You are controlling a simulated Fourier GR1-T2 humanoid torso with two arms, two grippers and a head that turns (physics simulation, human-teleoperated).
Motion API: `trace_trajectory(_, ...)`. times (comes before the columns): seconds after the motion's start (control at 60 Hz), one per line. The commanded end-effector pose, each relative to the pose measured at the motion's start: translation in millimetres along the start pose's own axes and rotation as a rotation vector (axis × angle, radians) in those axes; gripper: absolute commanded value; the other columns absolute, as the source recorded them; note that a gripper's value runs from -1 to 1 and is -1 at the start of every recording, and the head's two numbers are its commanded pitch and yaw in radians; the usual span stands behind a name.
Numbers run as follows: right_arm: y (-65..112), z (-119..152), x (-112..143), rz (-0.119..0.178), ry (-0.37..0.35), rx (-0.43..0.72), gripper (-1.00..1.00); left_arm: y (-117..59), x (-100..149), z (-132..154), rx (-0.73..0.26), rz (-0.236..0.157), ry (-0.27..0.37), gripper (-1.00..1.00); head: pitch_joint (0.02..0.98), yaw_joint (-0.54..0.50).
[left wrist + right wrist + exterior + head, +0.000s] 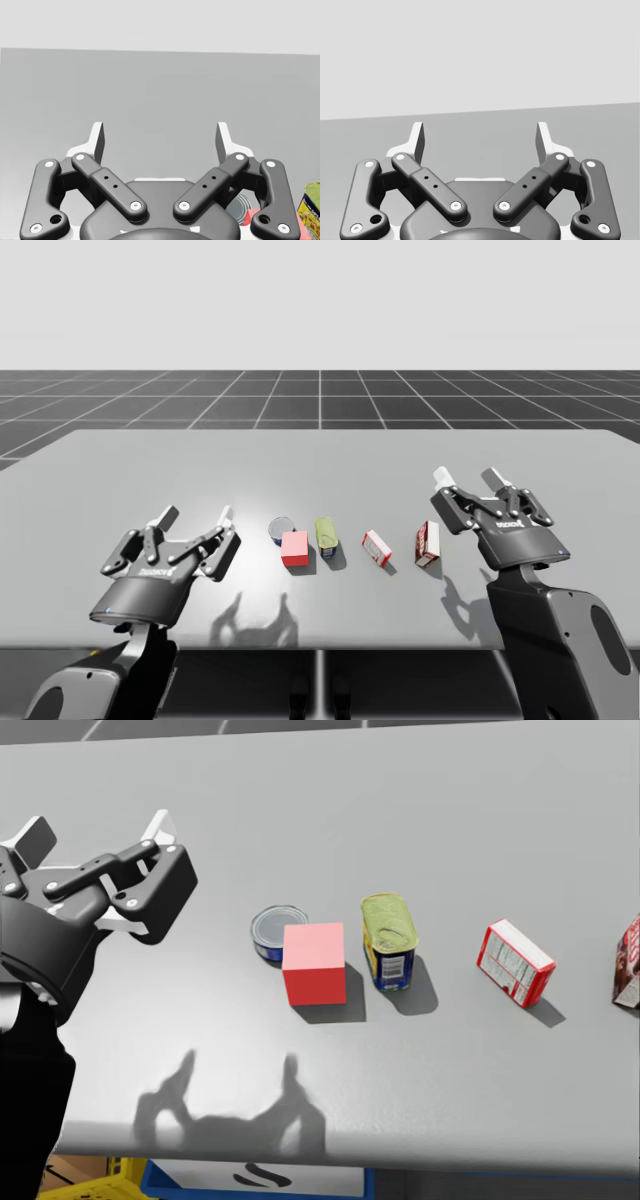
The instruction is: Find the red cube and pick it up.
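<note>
Showing one red cube (314, 964), two cans (277, 932) (390, 944), two boxes (377, 548) (427, 543)

Cube (314, 963): plain red, top face paler. Round can (275, 932): silver lid, blue wall. Tall can (390, 945): yellow-green lid, blue wall with a white printed label. Box (515, 963): red edges, white printed face. Second box (630, 965): dark red and white. Table (450, 810): uniform grey. Left gripper (97, 830) and right gripper (470, 478): black links with pale rivets, white fingertips (225, 142). Arms (560, 630): dark grey to black. Floor (320, 395): dark grey, ruled with a pale grid. Backdrop (320, 300): flat pale grey.
</note>
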Motion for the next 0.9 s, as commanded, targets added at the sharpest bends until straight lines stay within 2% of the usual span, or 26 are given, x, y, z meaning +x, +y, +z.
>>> trace_trajectory(0.017,-1.0,0.0,1.2,-0.003,-0.002,-0.002,-1.0,-25.3,-8.1,40.2,-0.042,0.029,0.062,-1.0,0.87,0.09)
trace_trajectory(0.05,-1.0,-0.1,1.2,-0.002,-0.002,-0.002,-1.0,-29.8,-11.9,47.1,-0.047,0.005,0.071,-1.0,0.87,0.09)
trace_trajectory(0.1,-1.0,0.0,1.3,-0.002,-0.002,-0.002,-1.0,-33.2,-15.6,53.3,-0.066,0.014,0.092,-1.0,0.868,0.09)
trace_trajectory(0.233,-0.8,0.0,1.0,0.004,-0.003,-0.002,-1.0,-48.1,-29.9,69.8,-0.13,0.004,0.141,-1.0,0.858,0.08)
trace_trajectory(0.383,-1.0,-0.3,1.1,0.009,-0.002,-0.005,-1.0,-61.7,-43.6,75.5,-0.156,-0.005,0.174,-1.0,0.85,0.08)
trace_trajectory(0.5,-1.3,-0.3,1.6,0.011,-0.004,-0.007,-1.0,-71.7,-58.3,75.1,-0.168,-0.003,0.22,-1.0,0.847,0.08)
trace_trajectory(0.683,-2.0,-0.1,2.2,0.015,-0.007,-0.008,-1.0,-92.3,-76.2,67.4,-0.179,-0.015,0.258,-1.0,0.848,0.08)
trace_trajectory(0.9,-3.4,-1.3,2.2,0.017,-0.008,-0.009,-1.0,-106.3,-87.7,44.7,-0.141,-0.013,0.259,-1.0,0.85,0.08)
